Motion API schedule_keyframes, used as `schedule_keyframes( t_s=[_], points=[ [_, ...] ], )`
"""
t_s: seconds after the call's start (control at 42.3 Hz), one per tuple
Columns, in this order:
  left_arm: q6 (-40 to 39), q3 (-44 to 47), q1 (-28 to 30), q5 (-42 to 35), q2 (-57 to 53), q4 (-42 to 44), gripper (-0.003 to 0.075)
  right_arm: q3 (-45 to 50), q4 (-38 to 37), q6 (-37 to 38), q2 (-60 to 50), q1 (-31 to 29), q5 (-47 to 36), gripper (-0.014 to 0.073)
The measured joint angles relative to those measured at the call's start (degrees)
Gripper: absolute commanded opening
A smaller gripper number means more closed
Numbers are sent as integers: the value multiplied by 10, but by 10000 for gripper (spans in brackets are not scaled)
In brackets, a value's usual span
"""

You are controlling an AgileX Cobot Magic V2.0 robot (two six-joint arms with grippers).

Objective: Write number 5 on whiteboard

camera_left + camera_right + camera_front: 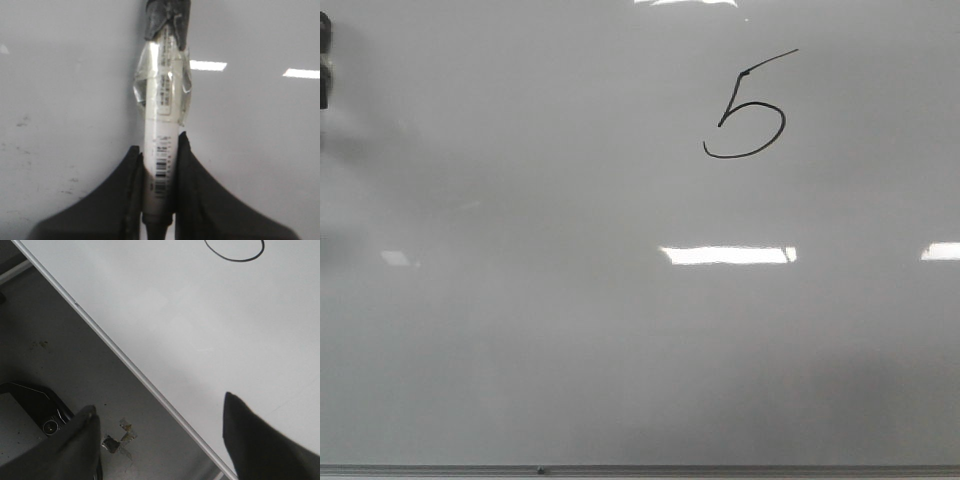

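The whiteboard (570, 330) fills the front view, glossy pale grey-white, with its thin grey frame along the near edge. A thin black number 5 (748, 108) is drawn at its upper right; only its rounded belly (235, 252) shows in the right wrist view. My left gripper (159, 147) is shut on a white marker (161, 125) with a barcode, clear tape and a dark taped tip, held over bare board (60, 100). My right gripper (159, 402) is open and empty, straddling the board's frame edge (130, 367). Neither gripper's fingers show in the front view.
Bright rectangular light reflections (725, 254) lie across the board. A dark piece of arm hardware (324, 70) sits at the far left edge. Off the board in the right wrist view are grey floor with tape scraps (120, 437) and a dark object (30, 410).
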Motion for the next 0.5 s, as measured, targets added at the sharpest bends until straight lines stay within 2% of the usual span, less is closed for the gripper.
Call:
schedule_keyframes(
  t_s=[0.118, 0.213, 0.378, 0.496],
  points=[
    [0, 0, 1, -6, 11, 0, 205, 0, 0, 0, 0, 0, 0, 537],
    [0, 0, 1, 0, 15, 0, 267, 0, 0, 0, 0, 0, 0, 537],
    [0, 0, 1, 1, 16, 2, 276, 0, 0, 0, 0, 0, 0, 537],
    [0, 0, 1, 36, -20, 54, 276, 0, 0, 1, -4, 0, 0, 537]
  ],
)
